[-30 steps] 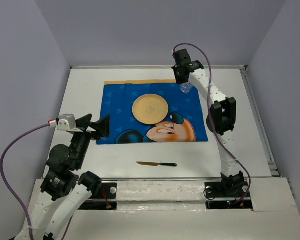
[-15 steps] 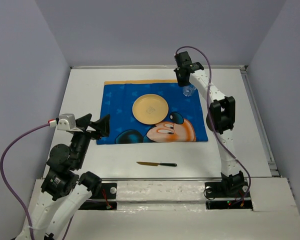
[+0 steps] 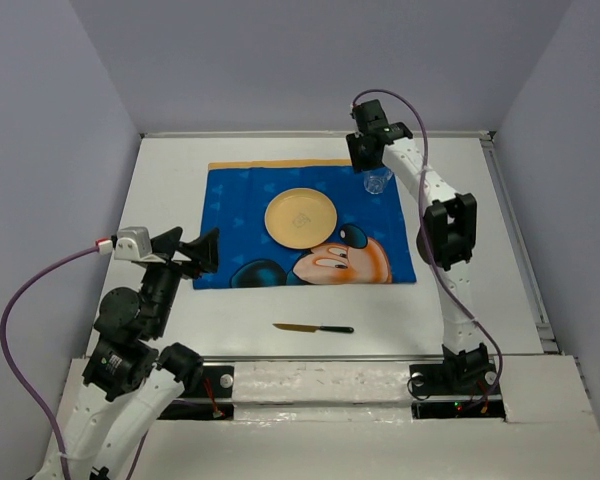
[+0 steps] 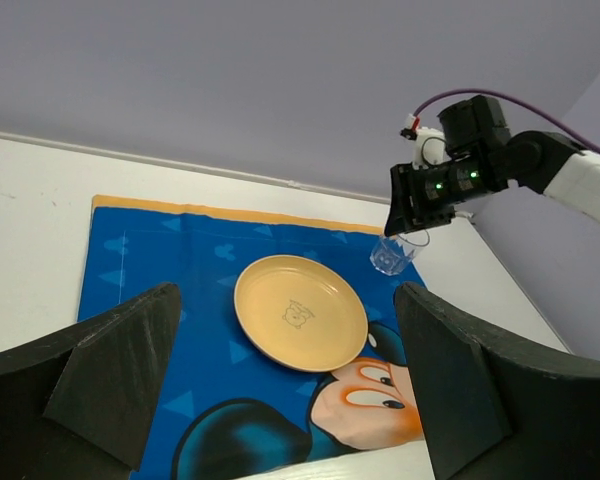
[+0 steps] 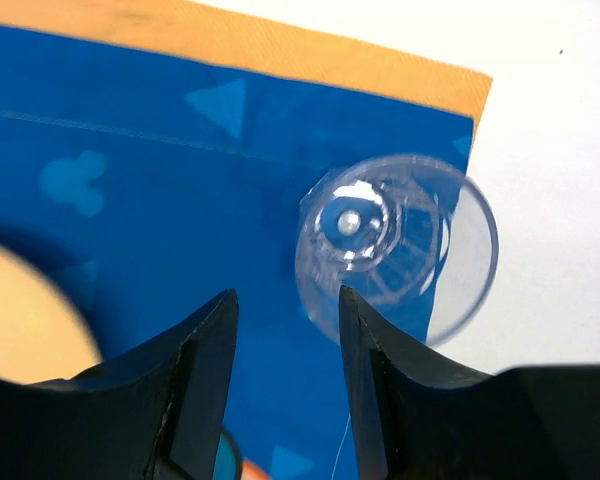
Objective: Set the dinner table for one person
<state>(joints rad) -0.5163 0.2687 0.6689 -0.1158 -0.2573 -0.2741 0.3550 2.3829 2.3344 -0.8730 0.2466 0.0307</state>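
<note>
A clear plastic cup (image 3: 377, 181) (image 5: 395, 245) stands upright at the far right corner of the blue Mickey Mouse placemat (image 3: 240, 200), just inside its edge. My right gripper (image 3: 365, 152) (image 5: 285, 295) hovers just above it, open; the cup's rim shows past the right fingertip, outside the gap. A yellow plate (image 3: 300, 217) (image 4: 300, 312) lies on the placemat's middle. A knife (image 3: 313, 328) with a black handle lies on the white dinner table (image 3: 170, 170) in front of the placemat. My left gripper (image 3: 205, 252) (image 4: 287, 290) hangs wide open over the table's left side, holding nothing.
A raised rim runs along the table's far and right edges (image 3: 510, 220). Bare white tabletop lies left, right and in front of the placemat. The right arm's elbow (image 3: 448, 228) stands beside the placemat's right edge.
The right gripper's jaws have parted and let go of the cup, which now stands on the placemat corner. The left arm has not moved.
</note>
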